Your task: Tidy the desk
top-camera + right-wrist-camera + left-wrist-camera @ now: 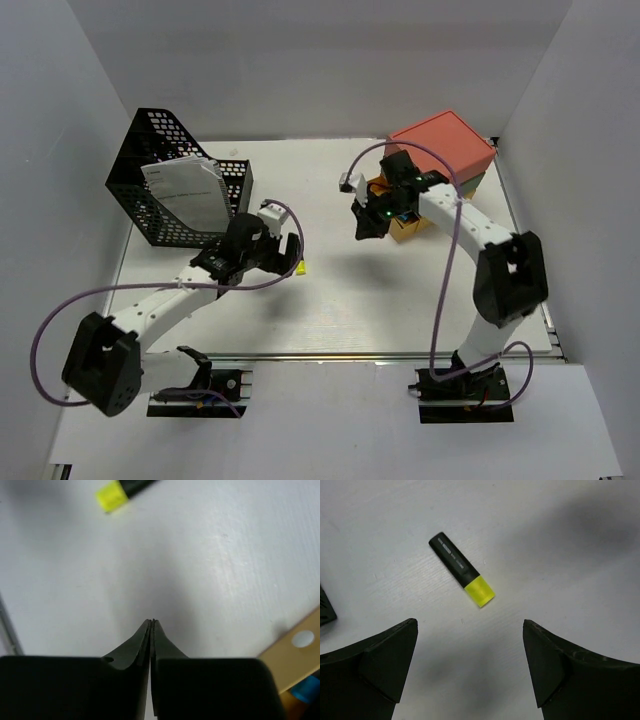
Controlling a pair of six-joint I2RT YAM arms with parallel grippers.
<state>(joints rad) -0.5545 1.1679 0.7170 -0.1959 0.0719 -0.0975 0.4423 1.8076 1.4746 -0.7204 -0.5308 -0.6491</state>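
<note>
The desk (400,300) is a wide white tabletop. A highlighter (461,569) with a black body and yellow cap lies flat on it, and its yellow end (300,267) shows just past my left gripper (291,256). That gripper (470,625) hovers over the desk, open and empty, with the highlighter ahead of its fingertips and apart from them. My right gripper (362,225) hangs in front of the drawer box, and its jaws (151,622) are shut with nothing between them. The highlighter (120,490) also appears at the top of the right wrist view.
A black mesh file basket (165,150) holding papers (190,190) stands at the back left. A stacked drawer box (445,145) with a coral top sits at the back right; its yellow corner (295,652) is close beside my right gripper. A metal rail (340,355) runs along the front edge.
</note>
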